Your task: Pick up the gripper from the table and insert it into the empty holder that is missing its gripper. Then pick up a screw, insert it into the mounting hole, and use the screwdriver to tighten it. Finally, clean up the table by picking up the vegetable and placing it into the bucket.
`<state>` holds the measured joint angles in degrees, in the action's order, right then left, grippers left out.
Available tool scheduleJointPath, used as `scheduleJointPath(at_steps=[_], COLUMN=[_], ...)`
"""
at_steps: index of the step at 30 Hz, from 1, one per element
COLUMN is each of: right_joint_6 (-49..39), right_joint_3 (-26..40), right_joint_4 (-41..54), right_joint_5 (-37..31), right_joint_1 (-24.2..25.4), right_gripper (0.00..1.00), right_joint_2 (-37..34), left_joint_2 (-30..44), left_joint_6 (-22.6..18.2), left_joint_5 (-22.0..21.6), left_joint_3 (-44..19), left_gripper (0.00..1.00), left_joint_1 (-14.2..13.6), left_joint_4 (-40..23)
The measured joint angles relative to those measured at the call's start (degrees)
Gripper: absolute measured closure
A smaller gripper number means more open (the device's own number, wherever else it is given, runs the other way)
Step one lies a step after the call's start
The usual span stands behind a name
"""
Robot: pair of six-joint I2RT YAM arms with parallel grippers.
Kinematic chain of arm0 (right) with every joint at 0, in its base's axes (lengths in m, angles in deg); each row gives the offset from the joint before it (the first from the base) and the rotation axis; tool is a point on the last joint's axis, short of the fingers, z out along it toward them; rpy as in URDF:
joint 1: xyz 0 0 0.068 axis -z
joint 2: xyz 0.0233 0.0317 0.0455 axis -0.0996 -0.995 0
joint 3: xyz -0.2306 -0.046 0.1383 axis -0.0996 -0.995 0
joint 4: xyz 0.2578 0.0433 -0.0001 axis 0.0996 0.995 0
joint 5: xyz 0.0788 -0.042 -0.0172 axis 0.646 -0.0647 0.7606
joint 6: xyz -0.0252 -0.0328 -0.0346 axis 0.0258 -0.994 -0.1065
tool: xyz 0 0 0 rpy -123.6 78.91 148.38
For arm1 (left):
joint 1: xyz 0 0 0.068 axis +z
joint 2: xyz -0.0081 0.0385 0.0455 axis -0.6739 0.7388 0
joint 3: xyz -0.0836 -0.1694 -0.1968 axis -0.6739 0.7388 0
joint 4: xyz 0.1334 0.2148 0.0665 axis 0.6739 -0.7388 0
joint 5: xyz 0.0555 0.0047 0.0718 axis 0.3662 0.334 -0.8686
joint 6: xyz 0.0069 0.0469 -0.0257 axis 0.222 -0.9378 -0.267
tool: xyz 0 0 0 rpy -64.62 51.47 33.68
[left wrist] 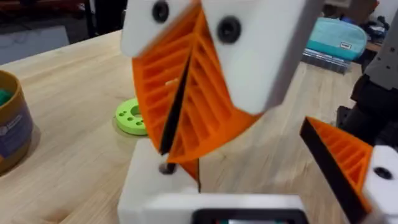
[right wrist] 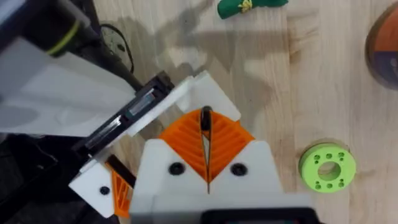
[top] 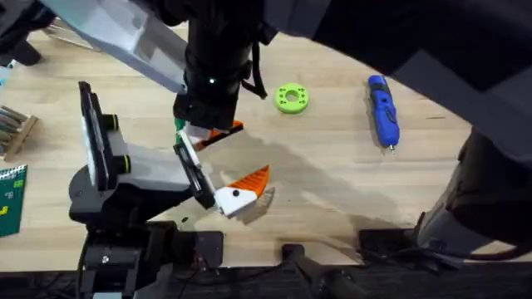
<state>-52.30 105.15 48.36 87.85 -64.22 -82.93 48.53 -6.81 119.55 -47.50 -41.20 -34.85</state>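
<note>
The left arm lies low across the table (top: 332,191) from its base. Its gripper (left wrist: 249,158) is spread wide. One finger carries an orange wedge with a dark face (left wrist: 339,162). The other carries one too, in its white holder (left wrist: 152,186), which sits just under the right arm's fingertips.

The right arm rises close under the overhead camera as a large dark shape, reaches across the middle and points steeply down. The right gripper (right wrist: 205,127) has its white fingers closed, with the ribbed orange pads (left wrist: 211,106) pressed together along a thin dark seam. The tips hover at or touch the holder's top. A sliver of orange shows below the tips, from the wedge in the holder, but it is unclear whether anything is pinched.

The screwdriver (top: 383,108) lies on the table, well to the right of both grippers. A green disc (top: 292,98) lies between it and the right arm. The vegetable (right wrist: 249,6) lies on the bare wood, and the bucket (left wrist: 12,124) stands beyond the disc
</note>
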Motion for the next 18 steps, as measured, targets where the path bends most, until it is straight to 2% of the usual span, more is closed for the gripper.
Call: scheduleJointPath(at_steps=[18], right_joint_6=[0.4], right_joint_3=[0.7], right_joint_4=[-0.5], right_joint_5=[0.0], right_joint_1=[0.0], right_gripper=[0.995], right_joint_2=[-1.8], left_joint_2=[0.0], left_joint_6=[0.7], left_joint_5=[0.0], left_joint_3=[0.0], left_gripper=[0.015], left_joint_1=[0.0], left_joint_4=[0.0])
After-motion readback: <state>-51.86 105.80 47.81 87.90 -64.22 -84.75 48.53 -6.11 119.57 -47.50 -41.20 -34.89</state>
